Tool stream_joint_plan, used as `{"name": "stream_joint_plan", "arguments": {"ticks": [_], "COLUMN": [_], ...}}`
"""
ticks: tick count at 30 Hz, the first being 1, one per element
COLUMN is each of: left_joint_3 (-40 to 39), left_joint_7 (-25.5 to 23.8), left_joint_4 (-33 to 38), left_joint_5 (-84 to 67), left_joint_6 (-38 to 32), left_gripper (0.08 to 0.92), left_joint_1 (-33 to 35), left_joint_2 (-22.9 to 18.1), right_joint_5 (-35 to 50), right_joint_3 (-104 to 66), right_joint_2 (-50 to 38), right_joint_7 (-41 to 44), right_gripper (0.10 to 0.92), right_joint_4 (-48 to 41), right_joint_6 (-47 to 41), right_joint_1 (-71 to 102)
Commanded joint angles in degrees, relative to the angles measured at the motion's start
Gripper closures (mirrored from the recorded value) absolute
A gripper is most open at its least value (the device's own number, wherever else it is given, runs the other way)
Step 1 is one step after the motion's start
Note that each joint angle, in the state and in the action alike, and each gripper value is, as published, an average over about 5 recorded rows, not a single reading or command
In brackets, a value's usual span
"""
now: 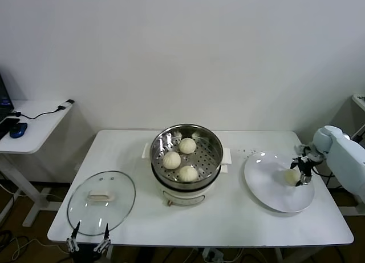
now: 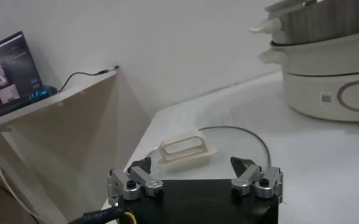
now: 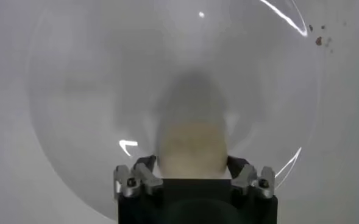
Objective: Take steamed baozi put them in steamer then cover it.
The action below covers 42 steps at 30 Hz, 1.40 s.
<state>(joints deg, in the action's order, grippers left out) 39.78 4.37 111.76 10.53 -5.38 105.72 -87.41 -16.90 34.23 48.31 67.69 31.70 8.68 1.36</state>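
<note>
The steamer (image 1: 214, 140) stands on its white cooker base (image 1: 182, 195) mid-table, uncovered, and also shows in the left wrist view (image 2: 325, 24). Three baozi (image 1: 187, 145) (image 1: 171, 160) (image 1: 188, 173) lie in it. My right gripper (image 1: 300, 173) (image 3: 191, 163) is over the white plate (image 1: 268, 189) (image 3: 75, 91), closing on the fourth baozi (image 1: 292, 175) (image 3: 191, 143). The cover (image 1: 101, 202) (image 2: 240, 146) lies flat on the table at front left, white handle (image 2: 185, 148) up. My left gripper (image 1: 90, 226) (image 2: 190, 162) is open and empty at the cover's near edge.
A white side desk (image 1: 34, 123) with a blue mouse (image 1: 18, 129) and a cable stands to the left; a screen (image 2: 11, 70) sits on it. Small crumbs (image 1: 248, 152) lie between steamer and plate. The table's front edge (image 1: 228, 241) is close.
</note>
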Motion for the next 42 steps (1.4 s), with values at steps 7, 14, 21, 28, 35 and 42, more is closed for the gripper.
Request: {"name": "stream_joint_plan", "arguments": {"ticks": [7,14,21,28,35,42], "left_joint_3": [-0.3,-0.6,-0.9,-1.5,-2.6,-3.2], "left_joint_7": [0.0,0.1,-0.1,-0.4,-0.4,-0.5], "left_joint_4": [-0.3,-0.2,0.5,0.9,1.3,1.7], "left_joint_5": [0.4,0.4,-0.3,-1.1,-1.2,-1.7], "left_joint_6": [-0.2,-0.8,-2.0,-3.0,-3.3,-3.8], "left_gripper": [0.177,0.177,0.177,0.177,0.177,0.177], "left_joint_1": [0.0,0.6,1.4,1.5,0.9,0.9], "left_joint_2": [-0.3,-0.4,0.0,0.6,0.9,1.6], "right_joint_5": [1.7,12.5,35.8,53.0,67.9,72.8], "right_joint_3": [1.6,10.2,35.0,50.7,61.4,67.8], "right_joint_2": [0.4,-2.3,-1.9,5.6,11.9,16.9], "right_joint_7": [0.9,0.9,-0.9,-3.5,-8.0,-11.4], "right_gripper": [0.408,0.423,0.419,0.423,0.423,0.425], "right_joint_4": [-0.3,6.2,18.2,24.9,33.8,38.1], "right_joint_6": [-0.4,-3.9,-14.0,-20.7,-25.6,-27.6], "right_joint_1": [-1.3,-6.5,-26.6,-43.2,-51.8,-54.5]}}
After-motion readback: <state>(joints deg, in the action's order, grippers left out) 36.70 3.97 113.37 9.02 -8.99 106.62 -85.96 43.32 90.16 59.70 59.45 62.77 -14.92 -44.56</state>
